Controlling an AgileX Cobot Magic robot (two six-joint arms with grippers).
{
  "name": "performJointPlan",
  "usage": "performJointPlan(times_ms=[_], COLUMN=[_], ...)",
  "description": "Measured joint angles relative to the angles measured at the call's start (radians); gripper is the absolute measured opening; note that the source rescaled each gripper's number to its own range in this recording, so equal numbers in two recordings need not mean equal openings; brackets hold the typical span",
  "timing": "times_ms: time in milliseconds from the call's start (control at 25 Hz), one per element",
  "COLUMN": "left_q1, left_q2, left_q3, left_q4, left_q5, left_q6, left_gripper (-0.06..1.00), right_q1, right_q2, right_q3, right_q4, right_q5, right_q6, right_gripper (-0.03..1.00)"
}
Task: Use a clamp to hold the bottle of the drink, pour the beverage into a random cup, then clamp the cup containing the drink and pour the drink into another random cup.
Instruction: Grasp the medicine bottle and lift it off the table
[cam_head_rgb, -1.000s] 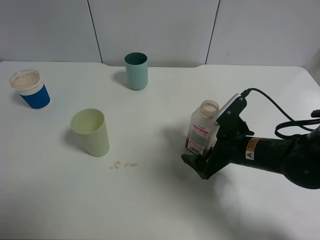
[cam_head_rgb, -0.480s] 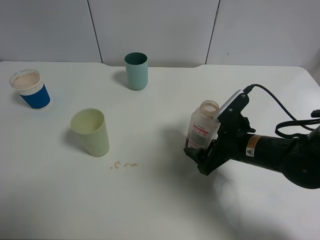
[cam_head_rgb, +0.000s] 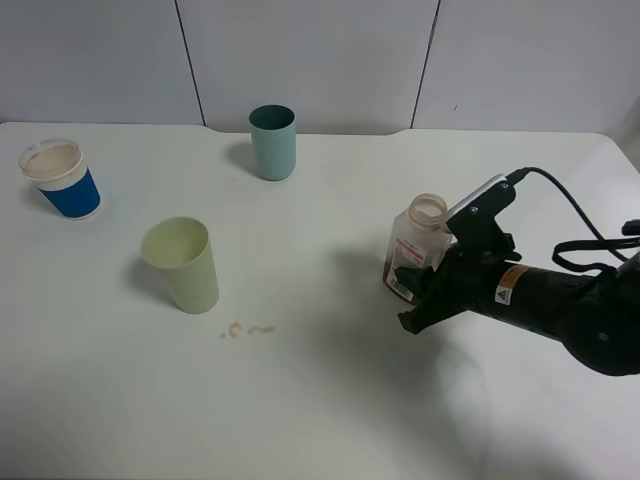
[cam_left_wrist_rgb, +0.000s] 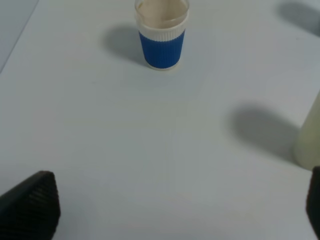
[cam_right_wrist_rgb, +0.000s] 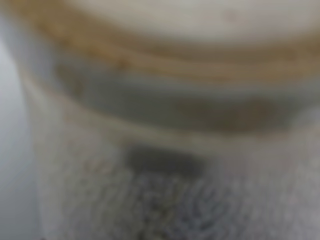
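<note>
The clear bottle (cam_head_rgb: 415, 248), open-necked and slightly tilted, sits clamped in the right claw (cam_head_rgb: 408, 297), brown beverage (cam_head_rgb: 397, 288) low inside. The pale yellow-green tumbler (cam_head_rgb: 185, 268) and blue cup (cam_head_rgb: 66, 183) stand upright, well apart.

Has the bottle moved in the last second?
Yes. The bottle has shifted slightly right in the high view, away from the pale yellow-green tumbler, with the right gripper shut on it.

A small orange-and-white warning sticker (cam_head_rgb: 507, 289) with a black triangle sign sits on the right arm (cam_head_rgb: 560, 312), just behind the jaws. Its wording is too small to read. Between the jaws, the bottle (cam_head_rgb: 420, 228) carries a white label (cam_head_rgb: 409, 255) with a pink-red band, and its print is illegible. In the right wrist view, a dark mark (cam_right_wrist_rgb: 162, 160) on the bottle is too blurred to read.
</note>
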Motion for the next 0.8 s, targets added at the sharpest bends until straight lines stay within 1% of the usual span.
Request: performJointPlan(times_ms=[160,320,600,800], left_q1=[0.0,0.0,0.0,0.0], left_q2=[0.0,0.0,0.0,0.0], left_q3=[0.0,0.0,0.0,0.0], left_q4=[0.0,0.0,0.0,0.0], left_q5=[0.0,0.0,0.0,0.0], left_q6=[0.0,0.001,0.001,0.0], left_gripper=[1.0,1.0,1.0,1.0], right_q1=[0.0,0.0,0.0,0.0], right_q2=[0.0,0.0,0.0,0.0], right_q3=[0.0,0.0,0.0,0.001], right_q4=[0.047,0.054,0.063,0.07], right_q5=[-0.002,-0.006,-0.017,-0.062], right_q6=[-0.004,-0.01,-0.081,-0.086], right_gripper=[0.02,0.02,0.02,0.02])
